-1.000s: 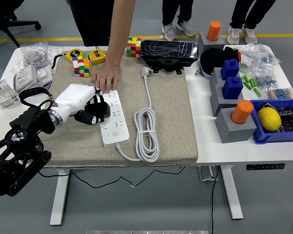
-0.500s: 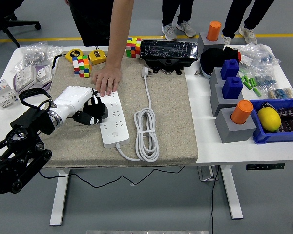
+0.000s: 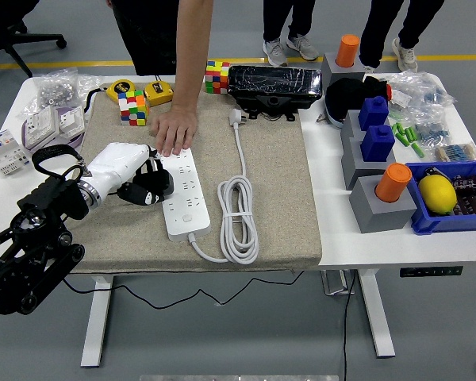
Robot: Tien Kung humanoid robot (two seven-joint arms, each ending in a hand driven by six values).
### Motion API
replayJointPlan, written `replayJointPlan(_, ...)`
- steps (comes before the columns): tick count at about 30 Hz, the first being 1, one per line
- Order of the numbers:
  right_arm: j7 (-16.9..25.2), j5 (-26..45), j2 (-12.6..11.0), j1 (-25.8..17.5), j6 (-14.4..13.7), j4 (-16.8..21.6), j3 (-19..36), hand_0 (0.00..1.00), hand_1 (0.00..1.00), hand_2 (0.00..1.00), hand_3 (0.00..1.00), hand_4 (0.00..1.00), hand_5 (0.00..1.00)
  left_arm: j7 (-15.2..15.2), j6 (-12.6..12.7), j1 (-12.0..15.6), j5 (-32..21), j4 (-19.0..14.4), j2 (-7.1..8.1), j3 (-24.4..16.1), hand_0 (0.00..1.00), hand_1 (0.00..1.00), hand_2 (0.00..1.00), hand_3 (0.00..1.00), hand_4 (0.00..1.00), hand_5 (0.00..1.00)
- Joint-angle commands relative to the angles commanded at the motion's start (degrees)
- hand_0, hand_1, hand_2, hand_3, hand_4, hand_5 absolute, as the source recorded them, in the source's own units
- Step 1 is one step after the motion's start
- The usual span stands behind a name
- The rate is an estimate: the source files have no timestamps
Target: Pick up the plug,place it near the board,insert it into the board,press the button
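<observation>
The robot's left hand (image 3: 143, 181) rests clenched, holding nothing, at the left edge of the white power strip (image 3: 182, 193) on a beige mat (image 3: 270, 198) over the white table (image 3: 381, 238). A person's hand (image 3: 174, 128) presses the strip's far end. The plug (image 3: 237, 117) lies free near the mat's far edge, its coiled cable (image 3: 239, 214) just right of the strip; bare mat lies beyond

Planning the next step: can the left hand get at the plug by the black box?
Probably not easily: the plug lies beyond the power strip, and the person's hand stands between it and the left hand.
</observation>
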Motion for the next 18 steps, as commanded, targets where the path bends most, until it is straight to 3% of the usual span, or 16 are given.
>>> replayJointPlan(18,0.0,-0.1,-0.1,0.0,0.1,0.0,0.0,0.785,0.695,0.713,0.761,0.998,0.998,-0.1,0.2,0.0,0.2,0.9,-0.23,0.2,0.341,0.393,0.378,0.509,0.739,0.002)
